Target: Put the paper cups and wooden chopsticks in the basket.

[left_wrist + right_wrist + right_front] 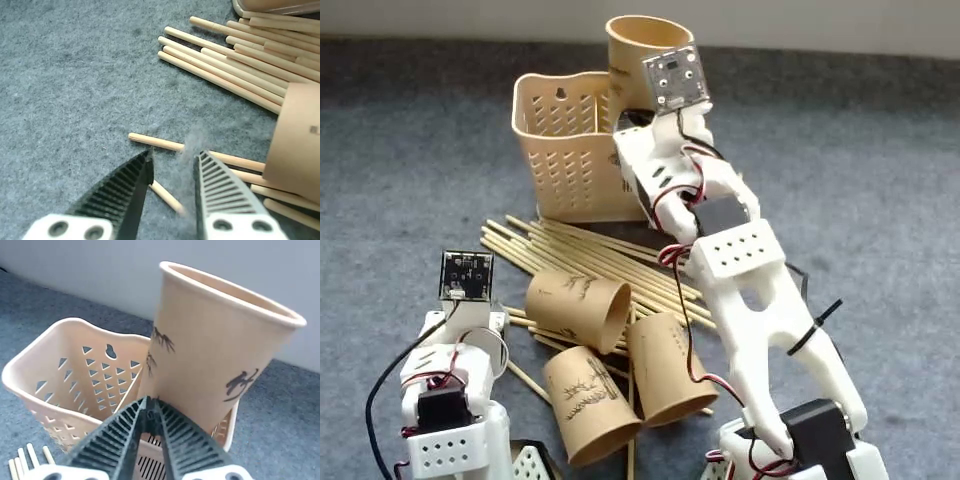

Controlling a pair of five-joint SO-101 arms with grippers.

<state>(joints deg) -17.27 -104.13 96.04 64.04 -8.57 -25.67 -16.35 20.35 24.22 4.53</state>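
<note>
While left pincer (172,165) gapes, right pincer (150,412) seemingly pinches cup (215,355) above basket rim (65,335).

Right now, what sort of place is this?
Probably a hobby or lab robot bench: small white robot arms on grey carpet, with paper cups, wooden chopsticks and a plastic basket to sort.

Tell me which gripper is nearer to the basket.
Right. The right gripper holds a paper cup at the rim of the basket. The left gripper hangs open over the carpet, with the chopsticks between it and the basket.
</note>
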